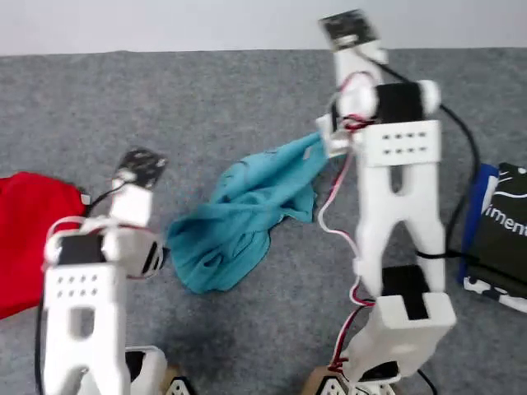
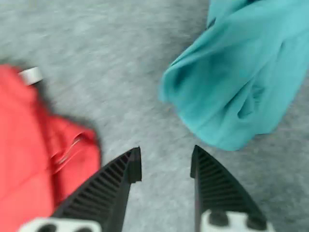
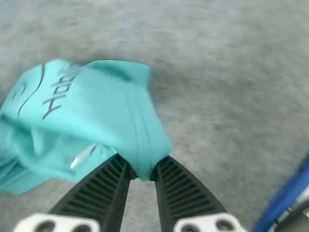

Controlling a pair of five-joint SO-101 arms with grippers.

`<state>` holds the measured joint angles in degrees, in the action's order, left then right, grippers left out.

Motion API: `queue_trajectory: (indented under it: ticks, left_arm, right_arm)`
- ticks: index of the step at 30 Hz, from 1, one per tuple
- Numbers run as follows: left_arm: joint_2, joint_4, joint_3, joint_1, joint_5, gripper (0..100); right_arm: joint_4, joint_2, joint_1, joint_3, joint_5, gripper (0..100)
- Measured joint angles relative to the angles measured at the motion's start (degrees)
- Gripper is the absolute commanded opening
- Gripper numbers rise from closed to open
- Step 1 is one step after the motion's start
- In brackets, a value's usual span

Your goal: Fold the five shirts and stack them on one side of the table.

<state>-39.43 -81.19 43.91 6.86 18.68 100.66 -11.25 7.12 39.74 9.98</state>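
Observation:
A crumpled teal shirt [image 1: 243, 216] lies mid-table on the grey cloth; one corner is lifted toward the right arm. My right gripper [image 3: 142, 171] is shut on a fold of the teal shirt [image 3: 87, 125], pinching its edge between the black fingers [image 3: 176, 188]. My left gripper [image 2: 164, 164] is open above bare grey surface, with the teal shirt [image 2: 241, 77] to one side and a red shirt [image 2: 34, 154] to the other. In the high view the red shirt [image 1: 29, 226] lies at the table's left edge beside the left arm [image 1: 90, 280].
At the right edge of the table sit folded shirts, a black one with white print [image 1: 506, 226] over a blue one [image 1: 476, 210]. The right arm [image 1: 399, 189] with red and white cables stands between them and the teal shirt. Grey surface [image 1: 206, 99] stretches behind.

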Motion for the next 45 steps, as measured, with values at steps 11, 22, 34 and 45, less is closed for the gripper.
queue_trajectory:
  ticks: [11,22,34,45]
  left_arm:
    - [30.68,1.23,-20.57,-7.12,-0.09,18]
    - [40.70,-3.34,-27.43,-10.29,8.88,18]
    - [52.04,6.24,-27.43,-6.42,12.31,14]
    - [51.25,1.14,-35.87,-6.42,12.48,1]
  right_arm:
    - [0.00,0.26,-2.99,0.00,0.00,1.0]
    - [0.00,0.26,-2.99,0.00,0.09,1.0]
    - [0.00,0.26,-2.99,-2.11,0.09,1.0]
    - [0.00,0.26,-3.69,-2.11,0.09,1.0]
